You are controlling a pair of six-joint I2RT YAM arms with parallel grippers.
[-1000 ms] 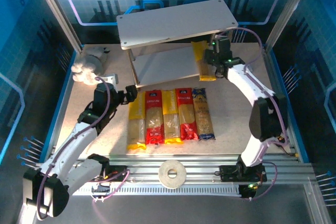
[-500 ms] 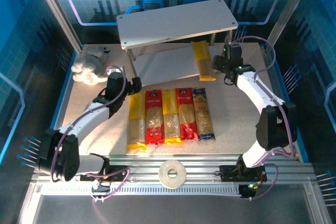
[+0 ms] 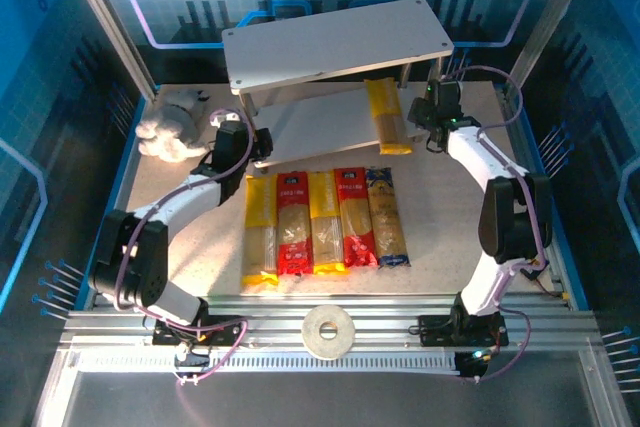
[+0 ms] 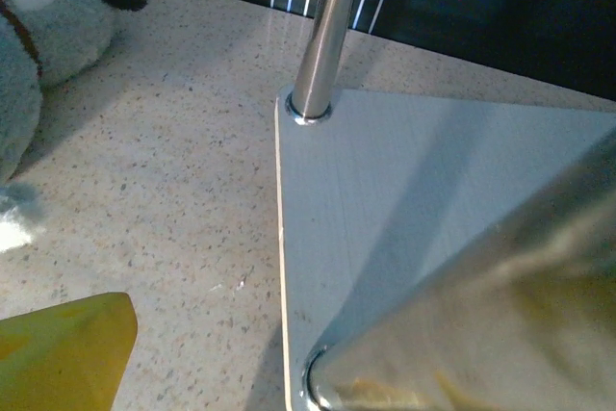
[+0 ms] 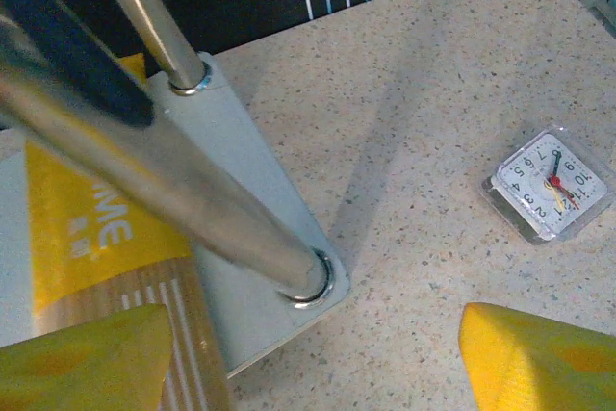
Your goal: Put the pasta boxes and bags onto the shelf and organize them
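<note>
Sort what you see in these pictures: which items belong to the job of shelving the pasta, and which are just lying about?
Belongs to the job: shelf; yellow pasta pack on its lower board; five pasta packs lying in a row in front of it.

Just lying about: white tape roll; plush toy; small clock.

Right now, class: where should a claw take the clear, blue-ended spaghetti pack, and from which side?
Probably mid-length, across its narrow width, from above. The clear pack lies flat at the row's right end, its right edge free; its left edge sits close against a red pack, so that finger has little room.
</note>
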